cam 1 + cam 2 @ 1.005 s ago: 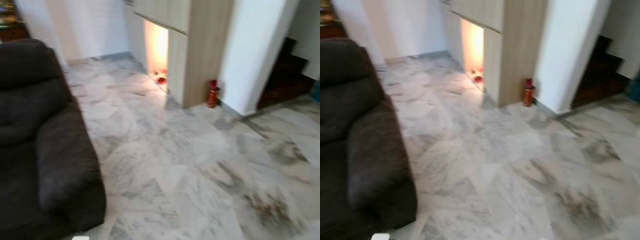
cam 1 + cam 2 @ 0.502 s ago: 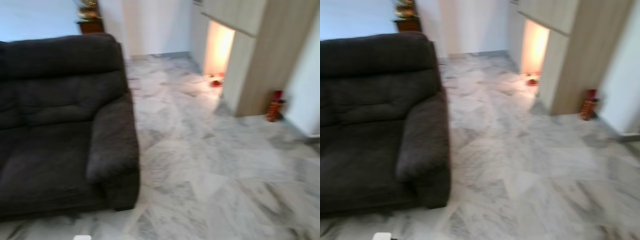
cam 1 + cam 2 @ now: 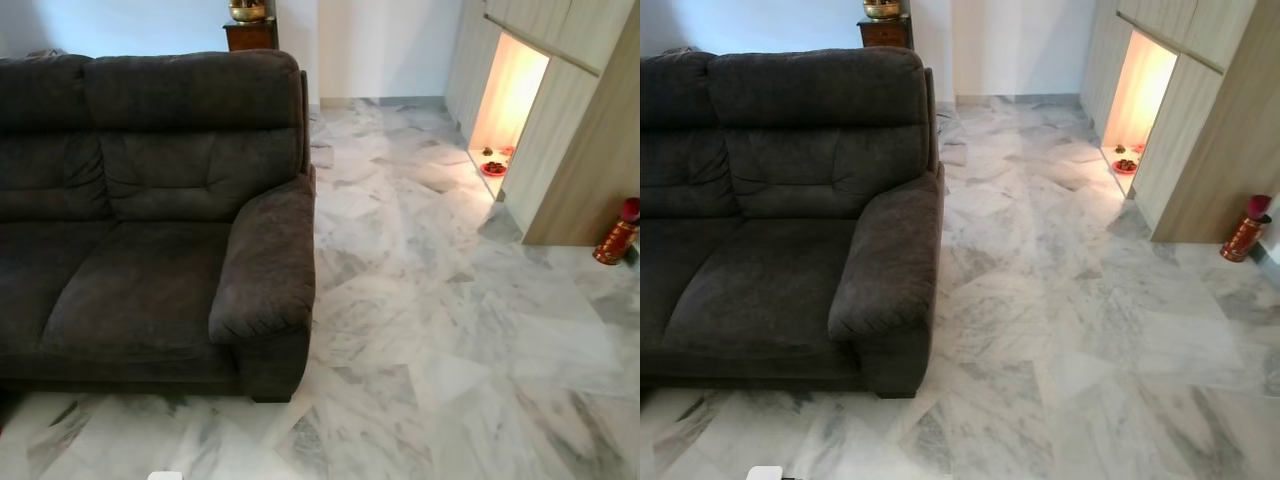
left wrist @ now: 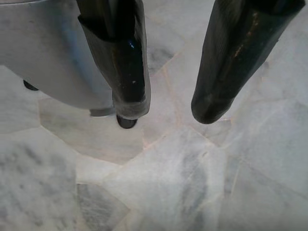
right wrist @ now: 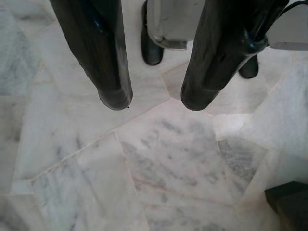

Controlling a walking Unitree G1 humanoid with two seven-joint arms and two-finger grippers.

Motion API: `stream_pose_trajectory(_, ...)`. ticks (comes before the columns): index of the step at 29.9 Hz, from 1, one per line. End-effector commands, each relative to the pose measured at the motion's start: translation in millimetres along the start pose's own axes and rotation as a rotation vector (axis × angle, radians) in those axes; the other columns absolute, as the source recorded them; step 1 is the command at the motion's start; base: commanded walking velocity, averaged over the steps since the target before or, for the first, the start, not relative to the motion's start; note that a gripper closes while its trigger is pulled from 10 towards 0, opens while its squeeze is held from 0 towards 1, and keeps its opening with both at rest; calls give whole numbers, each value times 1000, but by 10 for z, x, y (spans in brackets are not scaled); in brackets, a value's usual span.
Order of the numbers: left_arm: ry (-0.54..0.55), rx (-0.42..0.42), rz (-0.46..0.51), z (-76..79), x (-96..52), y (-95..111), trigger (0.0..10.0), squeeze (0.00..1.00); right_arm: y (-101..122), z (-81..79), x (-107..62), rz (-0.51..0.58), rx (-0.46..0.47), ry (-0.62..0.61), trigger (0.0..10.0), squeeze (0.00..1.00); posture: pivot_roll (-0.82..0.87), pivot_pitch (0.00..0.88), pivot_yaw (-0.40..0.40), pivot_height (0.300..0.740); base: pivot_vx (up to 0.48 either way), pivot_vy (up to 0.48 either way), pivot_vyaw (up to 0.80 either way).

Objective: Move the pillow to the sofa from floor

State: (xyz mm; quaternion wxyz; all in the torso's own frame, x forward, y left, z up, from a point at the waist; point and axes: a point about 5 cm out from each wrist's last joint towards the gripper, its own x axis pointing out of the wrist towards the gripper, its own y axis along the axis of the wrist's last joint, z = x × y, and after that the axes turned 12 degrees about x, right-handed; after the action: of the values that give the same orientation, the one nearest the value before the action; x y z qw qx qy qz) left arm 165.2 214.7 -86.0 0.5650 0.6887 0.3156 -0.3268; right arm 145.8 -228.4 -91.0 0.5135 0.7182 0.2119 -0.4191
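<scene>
Sofa (image 3: pixel 150 230) is sitting on the left side of the head views, dark grey fabric, two back cushions and a fat armrest (image 3: pixel 265 260) facing the open floor. Seat cushions are lying bare. Marble floor (image 3: pixel 430 330) is stretching out white and grey to the right of the sofa and along its front edge. Wooden cabinet (image 3: pixel 1205 130) is standing at the far right, with a lit niche (image 3: pixel 1140 95) glowing orange low in it and a small red dish (image 3: pixel 1125 165) sitting on the niche's floor. Red vase (image 3: pixel 1245 232) is standing on the floor just beside the cabinet's near corner. Dark wooden stand (image 3: pixel 250 32) with a brass bowl (image 3: pixel 247 10) on top is showing behind the sofa's back. Pillow cannot be made out anywhere on the floor or the sofa in these frames.

Left gripper (image 4: pixel 166 108) is hanging over the marble floor, fingers (image 4: pixel 127 72) apart with nothing between them. Right gripper (image 5: pixel 154 101) is also pointing down at bare marble, fingers (image 5: pixel 98 62) spread and holding nothing; a dark corner is showing at the frame edge near it.
</scene>
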Motion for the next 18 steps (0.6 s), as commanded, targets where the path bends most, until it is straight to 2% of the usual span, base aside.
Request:
stream_pose_trajectory(1,32,180,-90,-144,-11,-53,10000,0,-52,-28,13,-58,83,-50,10000,0,14,0,23,740,0,0,0)
stream_pose_trajectory(5,39,169,-98,-151,-12,-61,10000,0,-61,-37,12,-55,92,-48,10000,0,15,0,23,740,0,71,0)
stream_pose_trajectory(8,37,164,-93,-132,-4,-40,10000,0,-59,-40,13,-54,95,-48,10000,0,15,0,22,740,0,381,0)
stream_pose_trajectory(14,25,161,-70,11,44,95,10000,0,-51,-49,16,-51,91,-49,10000,0,17,0,22,740,0,385,0)
stream_pose_trajectory(18,34,137,-59,2,64,183,10000,0,-68,-81,18,-60,83,-36,10000,0,17,0,27,740,0,381,0)
